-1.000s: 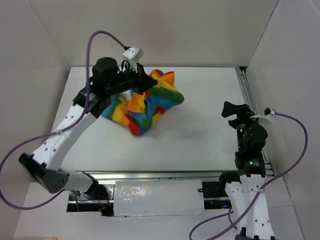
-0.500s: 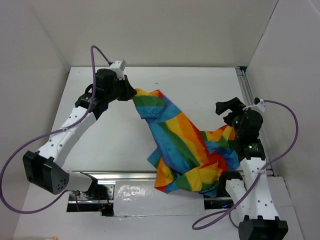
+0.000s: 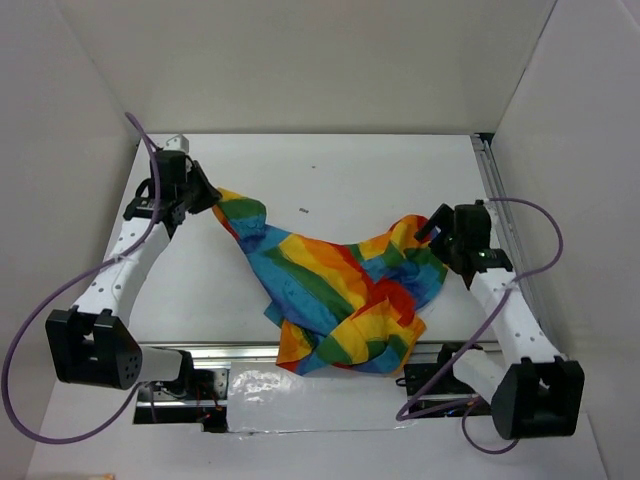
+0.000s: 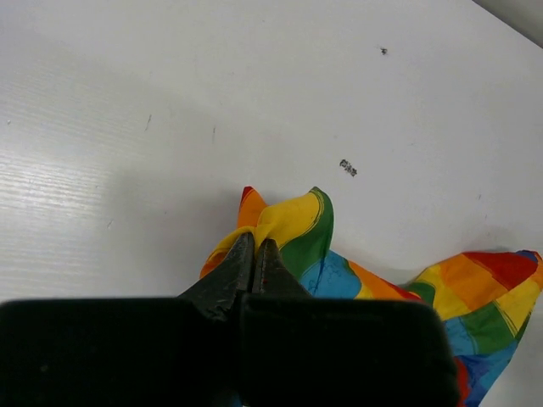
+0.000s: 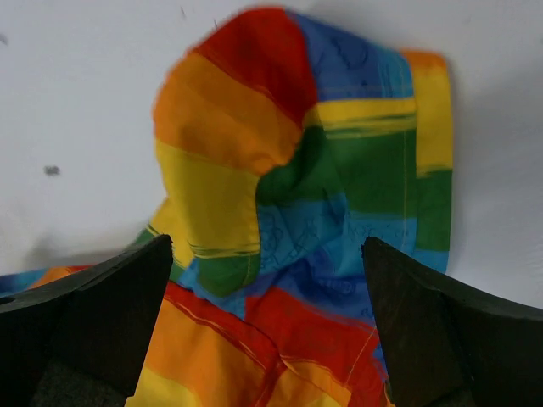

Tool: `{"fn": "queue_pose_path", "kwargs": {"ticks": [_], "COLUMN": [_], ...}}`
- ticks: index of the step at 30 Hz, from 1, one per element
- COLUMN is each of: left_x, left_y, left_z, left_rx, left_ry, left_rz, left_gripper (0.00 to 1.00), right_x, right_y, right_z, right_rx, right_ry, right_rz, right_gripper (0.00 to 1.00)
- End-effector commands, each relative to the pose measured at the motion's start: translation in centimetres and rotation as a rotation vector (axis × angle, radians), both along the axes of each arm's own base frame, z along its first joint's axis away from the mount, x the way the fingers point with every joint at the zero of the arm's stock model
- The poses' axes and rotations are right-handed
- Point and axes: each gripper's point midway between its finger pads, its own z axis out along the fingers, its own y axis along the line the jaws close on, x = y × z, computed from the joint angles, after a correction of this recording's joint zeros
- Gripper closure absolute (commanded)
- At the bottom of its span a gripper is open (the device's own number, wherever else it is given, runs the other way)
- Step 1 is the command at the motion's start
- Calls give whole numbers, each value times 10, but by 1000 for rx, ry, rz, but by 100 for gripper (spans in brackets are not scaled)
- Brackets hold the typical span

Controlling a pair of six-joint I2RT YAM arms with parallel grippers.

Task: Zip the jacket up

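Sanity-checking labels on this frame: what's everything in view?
jacket: one, rainbow-striped, crumpled, stretched across the table's middle, reaching the near rail
table: one, white, under everything
dark specks: two, on the table beyond the jacket
rails: two, silver metal, near and right table edges
walls: white, left, far and right sides
cables: two, purple, one per arm
left gripper: black, shut on the jacket's left tip
right gripper: black, open, fingers either side of the jacket's right end
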Motion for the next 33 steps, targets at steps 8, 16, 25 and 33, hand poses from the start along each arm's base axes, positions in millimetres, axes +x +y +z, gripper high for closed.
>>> {"fn": "queue_pose_path", "kwargs": {"ticks": [8, 16, 25, 33], "left_x": [-11, -24, -50, -138], "left_y": [-10, -5, 10, 25], "left_z": [46, 79, 157, 303], "left_rx": [-57, -60, -30, -31], "left_ry": [-168, -254, -435, -778], "left_rz": [-69, -87, -37, 31], "left_gripper": [100, 100, 100, 100], "right_x": [38, 46, 35, -64], "right_y": [81, 53, 56, 6], "right_z": [-33, -59, 135, 338], "right_rx": [-40, -118, -42, -45], "right_ry": [115, 180, -312, -713], "right_rz": [182, -3, 93, -29], "right_gripper": [0, 48, 100, 100]}}
